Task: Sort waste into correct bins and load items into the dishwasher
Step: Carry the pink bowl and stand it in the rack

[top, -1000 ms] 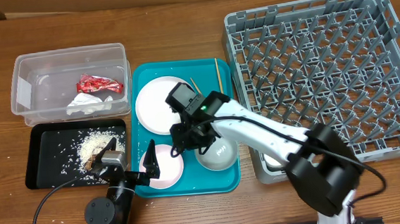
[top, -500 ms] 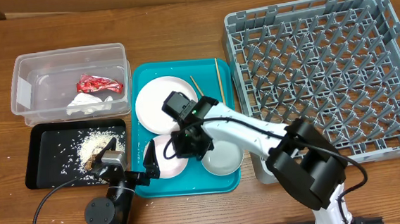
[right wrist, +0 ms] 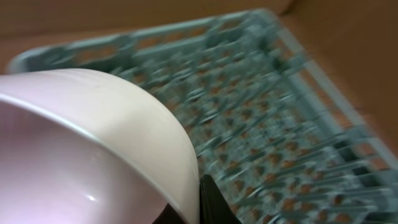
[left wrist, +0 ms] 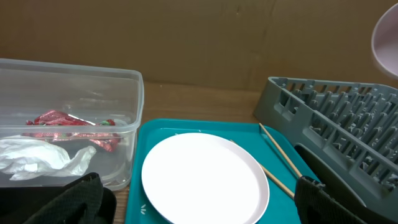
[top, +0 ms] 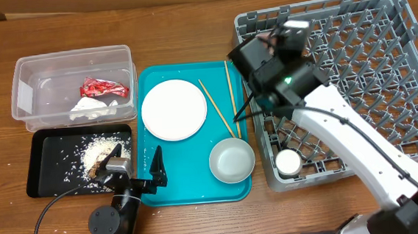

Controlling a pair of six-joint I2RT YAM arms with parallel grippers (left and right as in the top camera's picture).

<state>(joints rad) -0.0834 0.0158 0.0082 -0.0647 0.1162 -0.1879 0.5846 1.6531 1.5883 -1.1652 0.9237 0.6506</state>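
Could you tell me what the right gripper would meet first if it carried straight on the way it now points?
The right gripper, holding the small pink plate, would most likely meet the pegs of the grey dish rack, which fills its wrist view ahead; blur leaves depth unclear.

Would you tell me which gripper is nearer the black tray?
Left. The left gripper is beside the black tray; the right gripper holds the pinkish plate over the grey rack.

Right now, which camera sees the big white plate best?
Overhead: the whole plate shows, round, on the teal tray. Left wrist sees it close and low, its near edge cut off. Right wrist misses it.
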